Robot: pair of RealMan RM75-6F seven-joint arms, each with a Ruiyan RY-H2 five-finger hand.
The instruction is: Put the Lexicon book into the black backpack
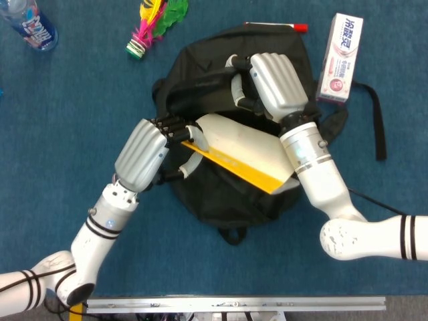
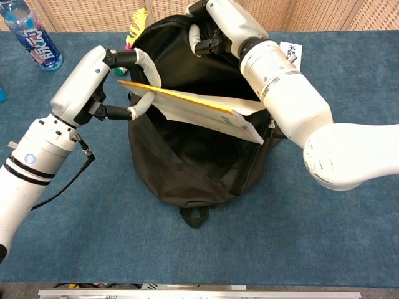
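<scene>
The black backpack [image 1: 221, 194] [image 2: 187, 168] lies on the blue table with its mouth held open. My right hand [image 1: 271, 83] [image 2: 218, 25] grips the upper rim of the opening and lifts it. My left hand [image 1: 150, 154] [image 2: 100, 78] holds the Lexicon book [image 1: 241, 154] [image 2: 199, 109], white with a yellow spine, by its left end. The book lies nearly flat across the open mouth, its far end reaching my right forearm. Its title is not readable.
A white and pink box [image 1: 342, 57] [image 2: 290, 55] lies right of the backpack, a strap [image 1: 376, 120] beside it. A feathered shuttlecock [image 1: 152, 23] [image 2: 136, 28] and a water bottle [image 1: 27, 23] [image 2: 34, 40] sit at the back left. A red-capped pen [image 1: 287, 27] lies behind the bag.
</scene>
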